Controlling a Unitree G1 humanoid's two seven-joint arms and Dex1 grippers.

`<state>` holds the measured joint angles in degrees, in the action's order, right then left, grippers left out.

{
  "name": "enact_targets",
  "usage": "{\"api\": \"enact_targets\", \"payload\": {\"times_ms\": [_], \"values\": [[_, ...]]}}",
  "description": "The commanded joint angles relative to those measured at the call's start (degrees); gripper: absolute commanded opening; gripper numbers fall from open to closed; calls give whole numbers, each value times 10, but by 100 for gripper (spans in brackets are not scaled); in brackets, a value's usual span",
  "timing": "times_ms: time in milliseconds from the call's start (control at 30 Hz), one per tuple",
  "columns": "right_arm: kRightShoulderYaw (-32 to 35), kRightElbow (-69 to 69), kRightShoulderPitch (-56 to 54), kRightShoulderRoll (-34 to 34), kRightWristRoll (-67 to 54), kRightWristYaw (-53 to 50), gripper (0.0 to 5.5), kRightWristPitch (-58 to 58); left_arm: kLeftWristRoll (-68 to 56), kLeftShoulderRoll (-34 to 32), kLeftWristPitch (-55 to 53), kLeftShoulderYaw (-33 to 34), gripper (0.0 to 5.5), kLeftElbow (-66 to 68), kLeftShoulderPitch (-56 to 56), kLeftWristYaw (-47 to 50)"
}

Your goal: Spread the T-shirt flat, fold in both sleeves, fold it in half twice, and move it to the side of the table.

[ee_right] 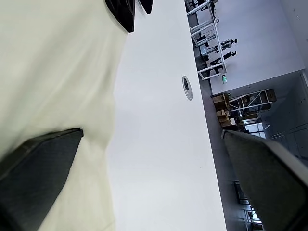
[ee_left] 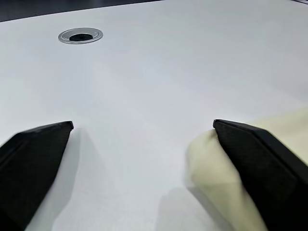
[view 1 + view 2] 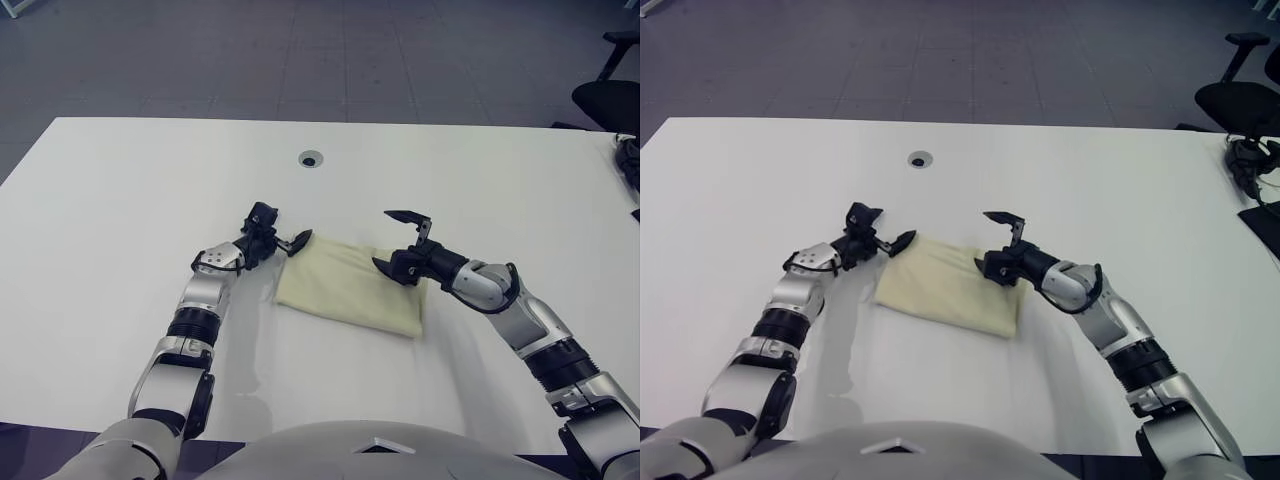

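Pale-yellow folded T-shirt lies centred on bench | cable hole beyond | I see left pincer open, empty, finger at shirt's corner | right pincer wide open, lower finger over cloth

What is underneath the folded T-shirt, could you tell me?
The folded T-shirt lies on the white table. Anything beneath the cloth itself is covered, so I cannot tell.
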<state>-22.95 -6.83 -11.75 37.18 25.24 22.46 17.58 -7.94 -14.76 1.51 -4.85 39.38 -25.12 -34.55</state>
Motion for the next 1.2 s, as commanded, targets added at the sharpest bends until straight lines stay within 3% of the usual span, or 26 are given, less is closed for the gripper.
{"api": "enact_targets", "payload": {"times_ms": [33,833,1000,1200], "values": [[-36,-28,54,5,30,38,539,-16,34,-23,2,0,540,53,7,14],[-9,-50,45,-21,-4,32,539,-47,-25,-31,-34,103,540,77,-45,12],[34,-30,41,-39,-71,34,539,-68,-30,-32,-36,114,540,73,-50,13],[140,57,28,-68,-236,65,539,-145,-45,-28,-50,127,540,37,-51,16]]}}
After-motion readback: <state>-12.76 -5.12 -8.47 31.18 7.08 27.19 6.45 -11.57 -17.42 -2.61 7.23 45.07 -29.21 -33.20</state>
